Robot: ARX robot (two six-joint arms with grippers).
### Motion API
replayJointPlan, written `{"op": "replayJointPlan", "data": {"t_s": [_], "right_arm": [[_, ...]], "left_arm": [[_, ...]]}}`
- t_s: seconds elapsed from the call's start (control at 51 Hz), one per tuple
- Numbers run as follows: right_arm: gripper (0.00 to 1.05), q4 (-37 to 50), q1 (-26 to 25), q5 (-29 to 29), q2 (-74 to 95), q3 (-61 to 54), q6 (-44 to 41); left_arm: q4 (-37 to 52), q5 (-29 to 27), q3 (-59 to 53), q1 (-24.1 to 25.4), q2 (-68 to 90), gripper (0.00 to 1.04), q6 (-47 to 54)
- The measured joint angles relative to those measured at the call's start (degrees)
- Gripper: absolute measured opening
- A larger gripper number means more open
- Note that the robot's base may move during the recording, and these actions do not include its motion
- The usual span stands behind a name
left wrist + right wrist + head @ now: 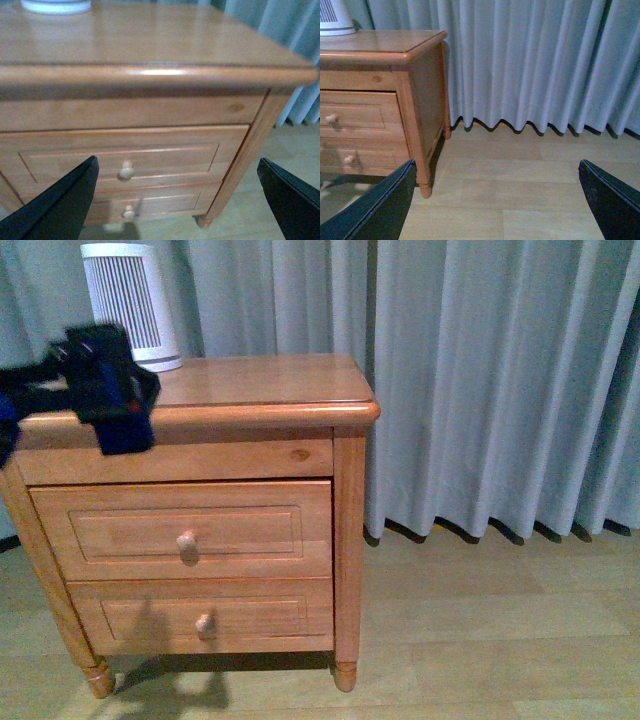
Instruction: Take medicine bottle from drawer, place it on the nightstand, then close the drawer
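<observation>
1. You cannot see the bottle. The drawer [120,530] is closed, so it is probably inside.
2. Your left claw [176,162] is released before the nightstand [345,540]. The right claw [496,162] is released too, with nothing in it.
3. Take the knob [187,545] first. It is small, round and may slip.
4. The bottle is probably light and smooth, so grip its sides gently.

Pale grey-blue curtains [480,380] hang to a light plank floor [500,640] (possibly laminate).

left claw [177,162] jaws spread wide; right claw [496,165] likewise spread
</observation>
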Motion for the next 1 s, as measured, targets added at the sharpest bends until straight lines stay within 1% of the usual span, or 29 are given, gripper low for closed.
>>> {"op": "replayJointPlan", "data": {"t_s": [0.176,0.333,0.412,0.471,0.588,1.0], "right_arm": [[0.98,0.0,0.0,0.0,0.0,0.0,0.0],[0.98,0.0,-0.02,0.0,0.0,0.0,0.0],[0.98,0.0,0.0,0.0,0.0,0.0,0.0],[0.98,0.0,0.0,0.0,0.0,0.0,0.0],[0.98,0.0,0.0,-0.02,0.0,0.0,0.0],[0.98,0.0,0.0,0.0,0.0,0.0,0.0]], "left_arm": [[0.0,-1.55,6.49,2.01,15.61,0.98,0.15],[-1.4,-2.05,12.41,4.33,24.74,0.98,0.11],[-1.73,-1.95,14.93,4.76,27.19,0.98,0.31],[-1.68,-0.72,16.41,4.87,28.55,0.98,0.0],[-1.99,-0.63,19.32,4.72,30.71,0.98,0.11],[-3.32,-1.84,27.36,4.13,37.2,0.98,-1.46]]}}
